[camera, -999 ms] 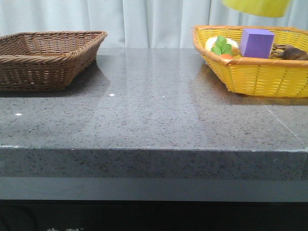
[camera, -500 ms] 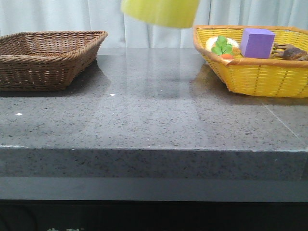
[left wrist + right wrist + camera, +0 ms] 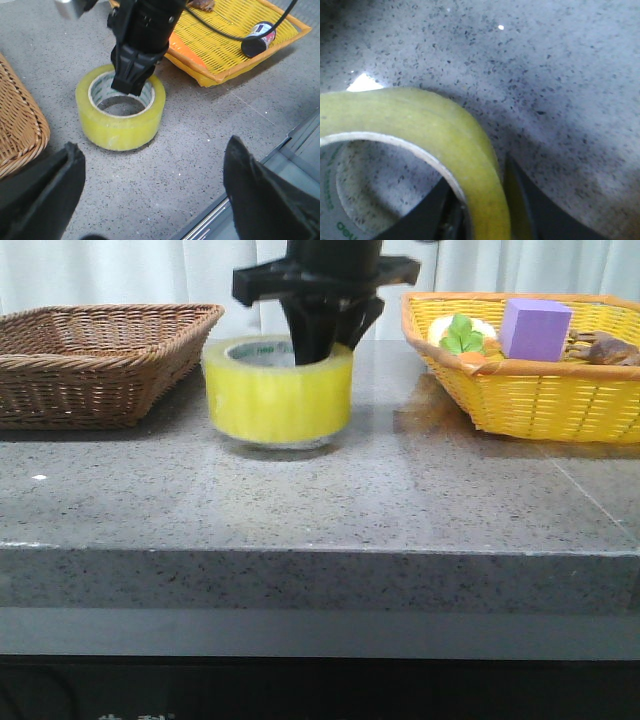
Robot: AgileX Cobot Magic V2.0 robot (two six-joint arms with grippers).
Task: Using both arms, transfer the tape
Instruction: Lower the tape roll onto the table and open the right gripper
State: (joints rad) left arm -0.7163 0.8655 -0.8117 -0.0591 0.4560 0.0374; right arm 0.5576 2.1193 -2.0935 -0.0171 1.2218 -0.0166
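Observation:
The tape [image 3: 278, 395] is a wide yellow translucent roll with a pale top rim, and it is held just above the grey table in the middle, between the two baskets. My right gripper [image 3: 322, 340] comes down from above and is shut on the roll's wall at its right side, one finger inside the hole and one outside. The right wrist view shows the tape [image 3: 420, 125] pinched in the right gripper [image 3: 482, 200]. The left wrist view shows the tape [image 3: 120, 115] with the right gripper [image 3: 131, 80] on it. My left gripper [image 3: 152, 150] is open and empty, apart from the roll, nearer the table's front edge.
A brown wicker basket [image 3: 100, 360] stands at the left. A yellow basket [image 3: 540, 395] at the right holds a purple block [image 3: 533, 328], a green toy [image 3: 460, 335] and a brown toy [image 3: 605, 348]. The table's front edge [image 3: 260, 165] is close to my left gripper.
The tape, held high at the upper right, moved left and then down to just above the table. My right gripper came into view with it.

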